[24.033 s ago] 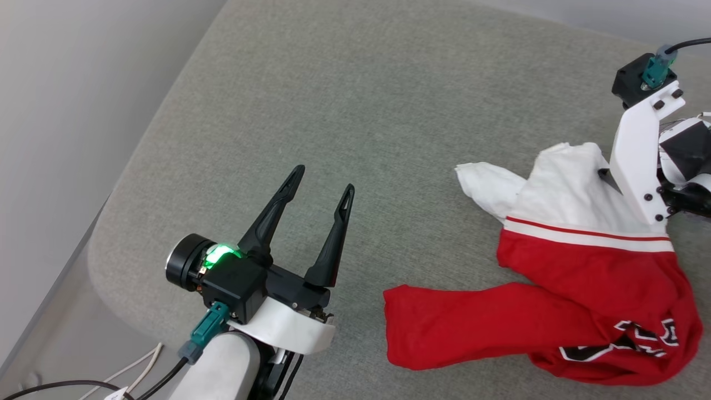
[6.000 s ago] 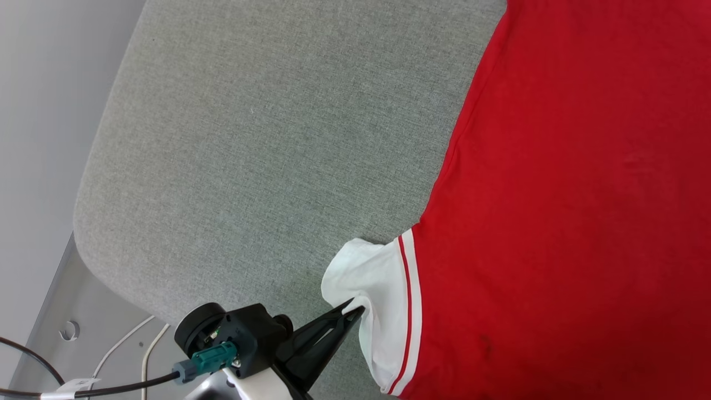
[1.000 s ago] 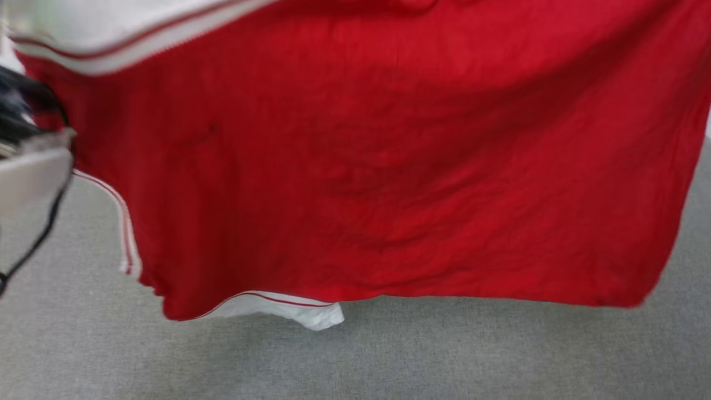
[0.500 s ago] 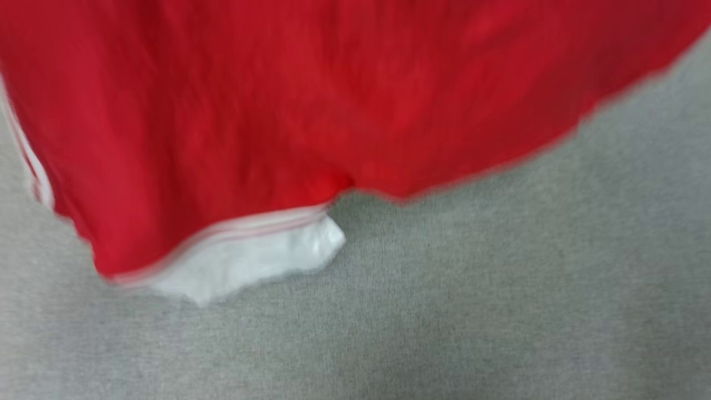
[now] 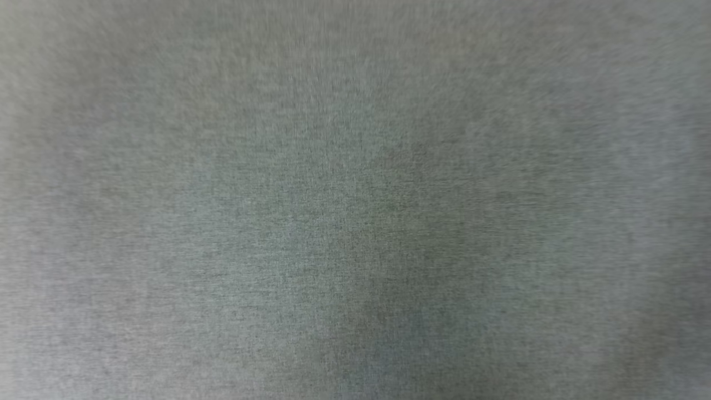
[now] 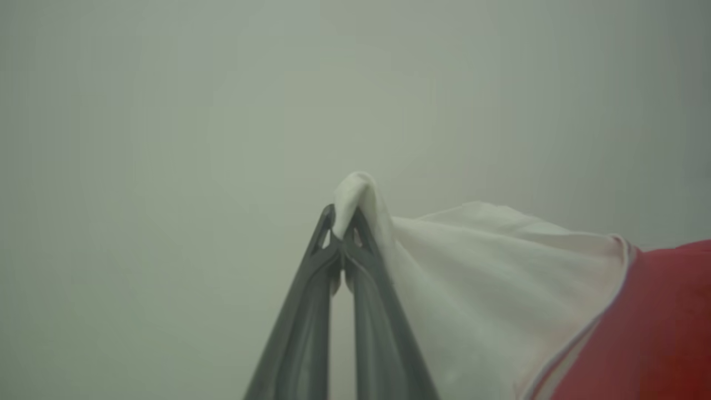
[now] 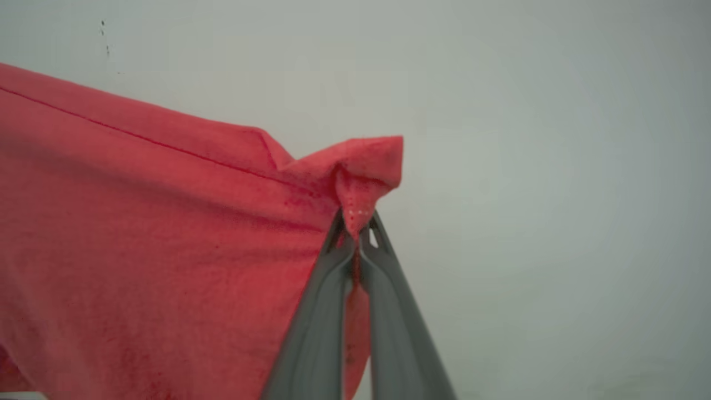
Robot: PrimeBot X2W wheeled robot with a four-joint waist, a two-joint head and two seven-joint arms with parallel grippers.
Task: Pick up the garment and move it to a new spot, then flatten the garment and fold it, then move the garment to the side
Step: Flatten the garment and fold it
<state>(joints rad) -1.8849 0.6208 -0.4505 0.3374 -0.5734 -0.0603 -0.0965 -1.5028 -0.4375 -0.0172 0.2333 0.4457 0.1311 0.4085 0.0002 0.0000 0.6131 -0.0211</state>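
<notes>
The left tool [image 6: 340, 240] is pinched shut on the garment [image 6: 489, 289] at its white sleeve tip; the right tool [image 7: 356, 236] is clamped on a red hem corner; it hangs between them, so lower both ends level and taut onto the grey upholstered surface [image 5: 355, 200].

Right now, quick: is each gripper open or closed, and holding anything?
The left gripper: closed, pinching the white sleeve of the garment.
The right gripper: closed, pinching a red hemmed corner of the garment.
</notes>
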